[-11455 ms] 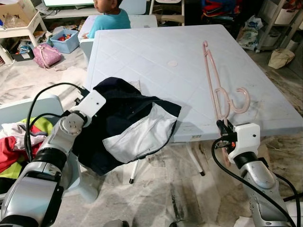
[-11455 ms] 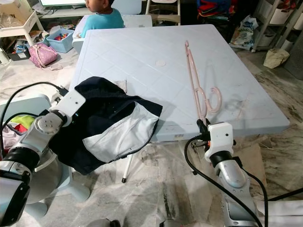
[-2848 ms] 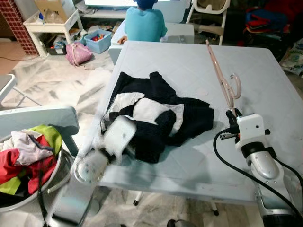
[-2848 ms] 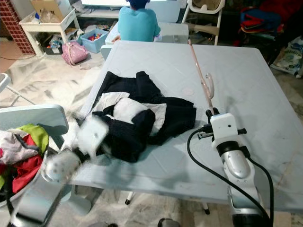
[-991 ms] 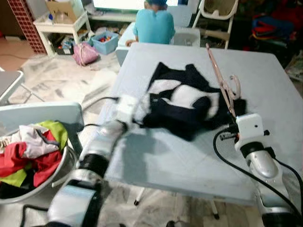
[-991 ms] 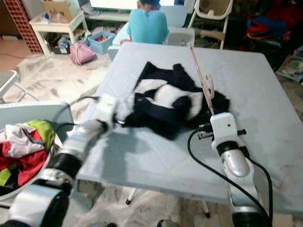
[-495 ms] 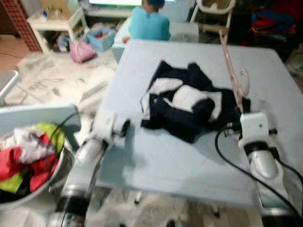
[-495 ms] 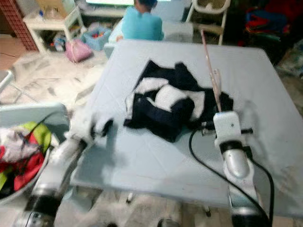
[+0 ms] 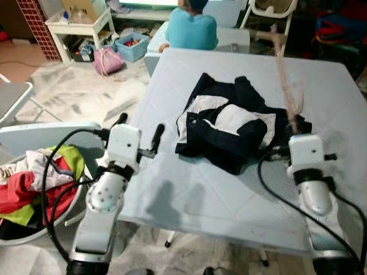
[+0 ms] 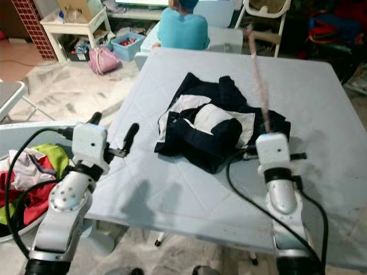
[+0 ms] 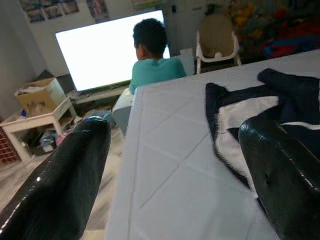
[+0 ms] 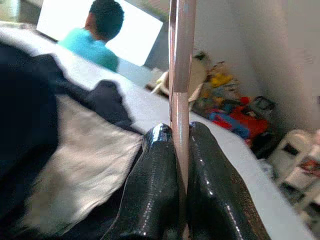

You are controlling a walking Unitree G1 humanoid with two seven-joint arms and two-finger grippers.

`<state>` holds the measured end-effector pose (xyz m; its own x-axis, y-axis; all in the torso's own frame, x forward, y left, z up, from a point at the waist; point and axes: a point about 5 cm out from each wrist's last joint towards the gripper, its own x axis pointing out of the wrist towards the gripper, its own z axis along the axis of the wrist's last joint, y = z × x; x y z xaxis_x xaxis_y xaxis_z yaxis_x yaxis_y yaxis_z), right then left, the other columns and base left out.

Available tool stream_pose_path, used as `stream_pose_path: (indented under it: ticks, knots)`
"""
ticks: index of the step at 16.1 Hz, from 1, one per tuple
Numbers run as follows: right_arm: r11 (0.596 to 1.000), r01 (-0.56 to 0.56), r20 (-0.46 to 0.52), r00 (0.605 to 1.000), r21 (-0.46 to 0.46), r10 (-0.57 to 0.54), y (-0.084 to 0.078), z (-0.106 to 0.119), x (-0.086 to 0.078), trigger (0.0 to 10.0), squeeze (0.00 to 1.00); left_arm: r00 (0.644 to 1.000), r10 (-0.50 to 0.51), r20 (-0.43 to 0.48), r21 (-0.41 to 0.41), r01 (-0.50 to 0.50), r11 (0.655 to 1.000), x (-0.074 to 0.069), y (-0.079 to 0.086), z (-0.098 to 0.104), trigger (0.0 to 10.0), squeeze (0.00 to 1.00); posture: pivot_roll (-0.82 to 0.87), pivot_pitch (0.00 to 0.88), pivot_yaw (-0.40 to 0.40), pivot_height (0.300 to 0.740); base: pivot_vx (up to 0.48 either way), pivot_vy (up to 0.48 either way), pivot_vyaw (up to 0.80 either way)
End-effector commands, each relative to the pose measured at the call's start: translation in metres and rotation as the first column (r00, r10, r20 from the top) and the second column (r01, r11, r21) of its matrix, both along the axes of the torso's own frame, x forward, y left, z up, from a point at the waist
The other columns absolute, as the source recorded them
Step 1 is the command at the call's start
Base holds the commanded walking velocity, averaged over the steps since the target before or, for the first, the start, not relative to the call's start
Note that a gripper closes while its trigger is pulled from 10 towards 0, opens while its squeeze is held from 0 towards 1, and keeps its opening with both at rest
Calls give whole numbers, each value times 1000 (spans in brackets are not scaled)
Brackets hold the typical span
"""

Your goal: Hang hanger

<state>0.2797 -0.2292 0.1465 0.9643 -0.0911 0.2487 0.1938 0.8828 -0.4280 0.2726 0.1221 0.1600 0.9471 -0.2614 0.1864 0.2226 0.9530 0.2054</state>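
Note:
A pink hanger (image 9: 284,74) stands tilted upward, motion-blurred, over the right side of a crumpled dark navy garment with white lining (image 9: 229,123). My right gripper (image 12: 179,132) is shut on the hanger's thin bar at the garment's near right edge; its wrist block (image 9: 305,152) hides the fingers in the eye views. The garment lies on the pale blue table (image 9: 189,195). My left gripper (image 9: 139,127) is open and holds nothing, hovering over the table's left edge, apart from the garment. In the left wrist view its two fingers (image 11: 65,170) frame the table and the garment (image 11: 280,95).
A person in a teal shirt (image 9: 195,28) sits at the table's far edge, facing a bright screen (image 11: 110,50). A basket of coloured clothes (image 9: 28,183) sits at my left beside a grey chair (image 9: 17,97). A white shelf (image 9: 77,23) and clutter lie beyond.
My left gripper has let go of the garment and risen near the table's left edge. The hanger in my right gripper has swung further over the garment. The camera shifted.

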Motion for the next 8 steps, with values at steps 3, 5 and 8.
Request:
stream_pose_path:
  ticks: [3,5,8]
  knots:
    - [1000,14,57,998,3,-14,-6,15,6,0,0,1000,11,9,-10,-11,1000,3,-5,5,10000,0,-33,38,19,740,0,0,0]
    - [1000,8,79,997,-3,-8,-6,21,9,0,0,1000,10,9,-16,-10,1000,3,-7,8,10000,0,-35,38,20,740,-272,0,0]
    - [1000,15,97,995,-21,-13,-8,27,12,0,0,1000,13,2,-18,-13,1000,3,-7,10,10000,0,-37,41,21,740,-355,0,0]
